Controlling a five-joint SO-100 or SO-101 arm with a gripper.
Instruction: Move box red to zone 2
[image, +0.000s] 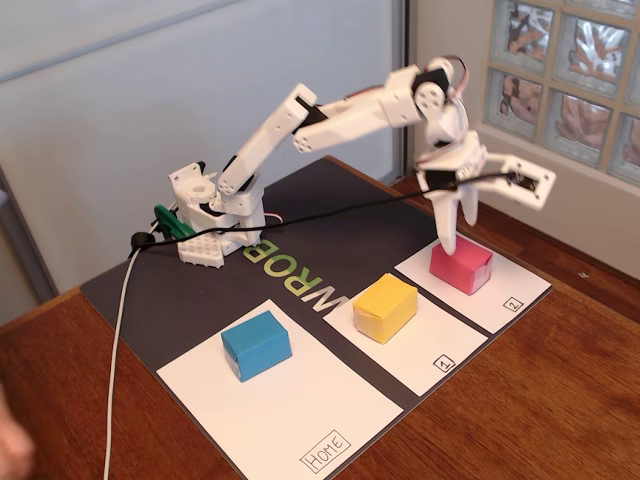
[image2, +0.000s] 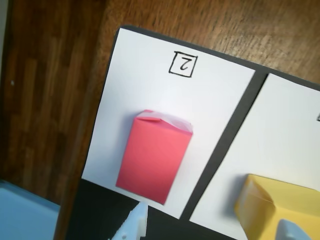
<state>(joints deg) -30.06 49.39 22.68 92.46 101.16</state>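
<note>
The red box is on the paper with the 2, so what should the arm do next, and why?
Probably lift the gripper straight up and away. The red box rests on zone 2, with the gripper open, so nothing seems left to carry; a sideways move might bump the box.

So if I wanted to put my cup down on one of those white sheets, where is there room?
Most room is on the HOME sheet, in front of the blue box. Zone 2 is bare between the red box and its "2" mark. The gripper crowds that box.

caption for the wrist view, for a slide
Red box resting on zone 2, yellow box on the neighbouring sheet.
</note>
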